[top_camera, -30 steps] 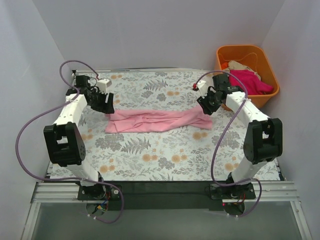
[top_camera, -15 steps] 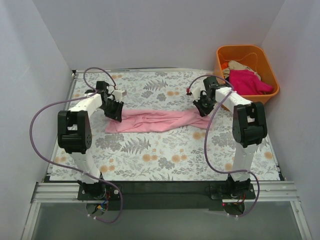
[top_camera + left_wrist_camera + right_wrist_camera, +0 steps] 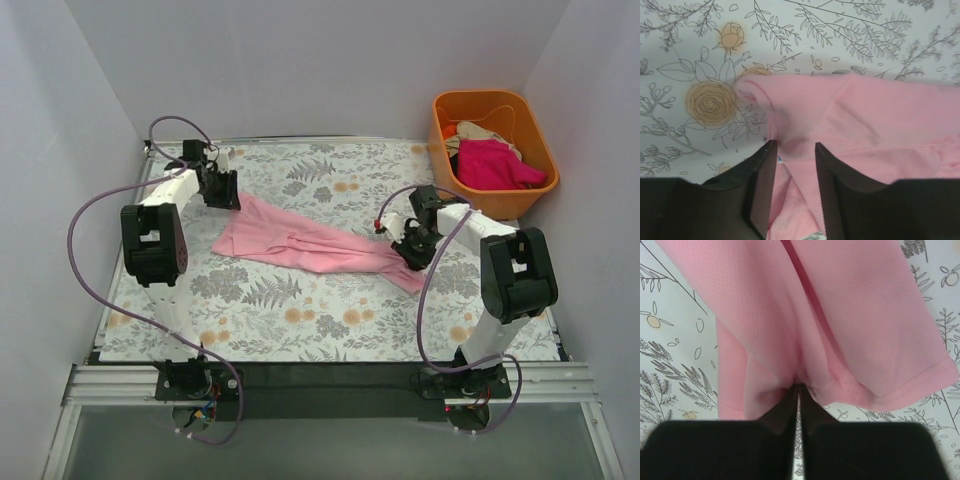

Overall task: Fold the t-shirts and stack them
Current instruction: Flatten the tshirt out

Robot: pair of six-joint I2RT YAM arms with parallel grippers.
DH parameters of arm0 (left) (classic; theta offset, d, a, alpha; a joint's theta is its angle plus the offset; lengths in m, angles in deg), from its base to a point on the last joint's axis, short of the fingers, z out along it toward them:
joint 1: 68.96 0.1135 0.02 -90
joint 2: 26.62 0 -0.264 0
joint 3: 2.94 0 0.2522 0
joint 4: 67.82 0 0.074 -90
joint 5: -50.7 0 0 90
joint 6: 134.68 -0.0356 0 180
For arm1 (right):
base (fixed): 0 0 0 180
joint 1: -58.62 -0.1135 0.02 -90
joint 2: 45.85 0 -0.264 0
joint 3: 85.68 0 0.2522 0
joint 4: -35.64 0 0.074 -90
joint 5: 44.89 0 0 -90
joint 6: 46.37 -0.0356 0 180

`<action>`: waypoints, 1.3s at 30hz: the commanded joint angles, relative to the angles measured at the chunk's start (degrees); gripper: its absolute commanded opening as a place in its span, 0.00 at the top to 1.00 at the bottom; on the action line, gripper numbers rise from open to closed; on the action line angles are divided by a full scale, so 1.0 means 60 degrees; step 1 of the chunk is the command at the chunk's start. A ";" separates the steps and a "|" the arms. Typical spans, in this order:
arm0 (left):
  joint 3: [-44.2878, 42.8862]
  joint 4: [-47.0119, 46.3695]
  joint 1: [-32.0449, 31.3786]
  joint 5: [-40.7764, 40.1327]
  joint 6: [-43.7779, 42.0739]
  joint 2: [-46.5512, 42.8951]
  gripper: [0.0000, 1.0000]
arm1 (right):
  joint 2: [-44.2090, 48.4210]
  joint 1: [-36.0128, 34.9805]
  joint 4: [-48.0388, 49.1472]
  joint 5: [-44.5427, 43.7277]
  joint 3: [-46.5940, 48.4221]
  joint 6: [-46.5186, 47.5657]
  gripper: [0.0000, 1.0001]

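The light pink t-shirt [image 3: 310,245] lies bunched in a long diagonal strip, from the back left to the front right of the table. My left gripper [image 3: 222,190] is at its back-left end. In the left wrist view the gripper [image 3: 795,145] is open, with pink cloth [image 3: 865,125] lying between and beyond its fingers. My right gripper [image 3: 410,250] is at the front-right end. In the right wrist view it [image 3: 798,386] is shut on a fold of the shirt [image 3: 840,315] near its hem. A magenta shirt [image 3: 495,165] and a cream one [image 3: 480,132] lie in the tub.
The orange plastic tub [image 3: 440,125] stands at the back right, on the corner of the floral table cover [image 3: 300,310]. Grey walls close in the left, back and right sides. Purple cables loop off both arms.
The left arm moved back, the right arm moved forward. The pink shirt turned from a level strip into a diagonal one.
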 commanded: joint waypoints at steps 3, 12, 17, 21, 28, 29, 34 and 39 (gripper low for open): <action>-0.0238 0.1200 0.0456 0.2615 -0.1095 -0.0821 0.55 | 0.0638 -0.0085 -0.0258 0.0091 0.0261 0.0101 0.51; 0.2235 0.2493 0.0149 0.1379 -0.2702 -0.2683 0.52 | 0.0508 -0.0056 -0.0434 0.0547 0.1858 -0.0910 0.62; 0.2473 0.2388 -0.0143 0.1099 -0.1838 -0.2245 0.54 | -0.0048 -0.0071 -0.0419 0.0034 0.1742 -0.1013 0.61; 0.2752 0.1877 -0.0525 0.0573 -0.1397 -0.2142 0.56 | -0.0108 -0.0071 -0.0405 0.0034 0.1639 -0.1071 0.59; 0.2620 0.1642 -0.0569 -0.0116 -0.0913 -0.1527 0.63 | -0.0035 -0.0041 -0.0405 -0.0068 0.1581 -0.1028 0.59; 0.2606 0.1627 -0.0569 -0.0161 -0.0884 -0.1512 0.63 | -0.0035 -0.0056 -0.0405 -0.0069 0.1580 -0.1027 0.59; 0.2518 0.1846 -0.0569 -0.0205 -0.0840 -0.1950 0.64 | -0.0035 -0.0056 -0.0420 -0.0025 0.1566 -0.0969 0.59; 0.2532 0.2081 -0.0569 -0.0497 -0.0767 -0.2595 0.63 | -0.0137 -0.0041 -0.0390 0.0121 0.1478 -0.0969 0.59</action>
